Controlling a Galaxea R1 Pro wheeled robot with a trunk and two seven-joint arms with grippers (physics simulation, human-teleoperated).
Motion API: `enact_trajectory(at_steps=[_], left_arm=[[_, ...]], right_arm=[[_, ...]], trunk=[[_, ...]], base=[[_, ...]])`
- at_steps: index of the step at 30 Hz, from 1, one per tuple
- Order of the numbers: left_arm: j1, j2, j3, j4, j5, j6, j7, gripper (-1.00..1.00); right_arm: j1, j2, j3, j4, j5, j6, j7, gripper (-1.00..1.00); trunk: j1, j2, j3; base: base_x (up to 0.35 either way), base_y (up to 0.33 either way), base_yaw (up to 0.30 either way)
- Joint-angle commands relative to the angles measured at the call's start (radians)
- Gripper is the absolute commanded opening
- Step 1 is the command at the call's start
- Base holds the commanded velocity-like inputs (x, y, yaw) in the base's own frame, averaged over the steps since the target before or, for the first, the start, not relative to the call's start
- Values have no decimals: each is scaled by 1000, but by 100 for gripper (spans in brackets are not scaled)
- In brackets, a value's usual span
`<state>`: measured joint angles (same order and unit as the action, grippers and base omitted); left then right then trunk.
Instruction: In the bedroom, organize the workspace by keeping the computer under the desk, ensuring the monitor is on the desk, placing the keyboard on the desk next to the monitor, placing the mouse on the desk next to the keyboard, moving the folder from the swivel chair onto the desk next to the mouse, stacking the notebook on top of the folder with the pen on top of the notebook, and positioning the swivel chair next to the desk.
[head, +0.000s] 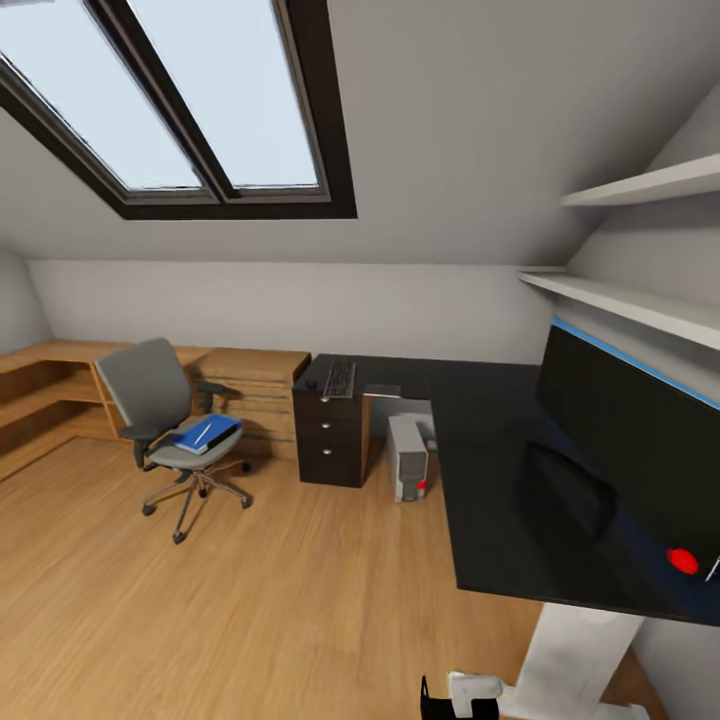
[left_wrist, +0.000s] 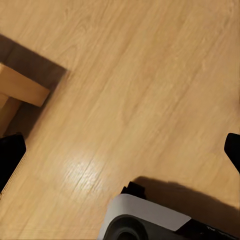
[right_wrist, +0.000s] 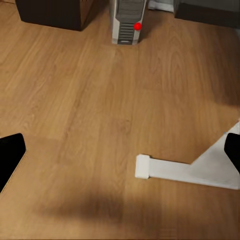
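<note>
Risk on approach: castors of the swivel chair roll freely on smooth plank floor, so a nudge could tip off the flat blue folder (pen resting on top). Keyboard already on matte black worktop; boxy grey computer beneath; glossy monitor near the edge, elbow strike possible. Left pincer and right pincer both spread, empty.

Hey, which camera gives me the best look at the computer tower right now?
The right wrist view: the computer tower faces the camera across the open floor, its front panel and red light plain, though its top is cut off. The head view shows it whole but small and far, standing under the black desk.
</note>
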<state>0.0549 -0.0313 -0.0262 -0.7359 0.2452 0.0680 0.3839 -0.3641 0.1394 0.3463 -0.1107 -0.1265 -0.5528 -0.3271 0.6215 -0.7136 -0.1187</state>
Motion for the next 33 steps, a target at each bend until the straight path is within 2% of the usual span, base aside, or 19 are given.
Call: enact_trajectory(at_steps=[1,10,28,33], left_arm=[[0,1,-3,-3,5,6,6,100],[0,-1,-3,-2,5,7,6,100],[0,-1,-4,-2,5,7,4,100],[0,-1,-4,-2,5,7,4,100]], right_arm=[[-1,0,9,1,-10,-4,-3,100],[-1,0,8,3,-10,-4,-3,100],[-1,0,8,3,-10,-4,-3,100],[-1,0,8,3,-10,-4,-2,100]], trunk=[[1,-1,-1],[1,-1,-1],[-68,125,55],[-87,160,71]], base=[[276,219,2],[285,213,0],[296,200,-2],[297,200,-140]])
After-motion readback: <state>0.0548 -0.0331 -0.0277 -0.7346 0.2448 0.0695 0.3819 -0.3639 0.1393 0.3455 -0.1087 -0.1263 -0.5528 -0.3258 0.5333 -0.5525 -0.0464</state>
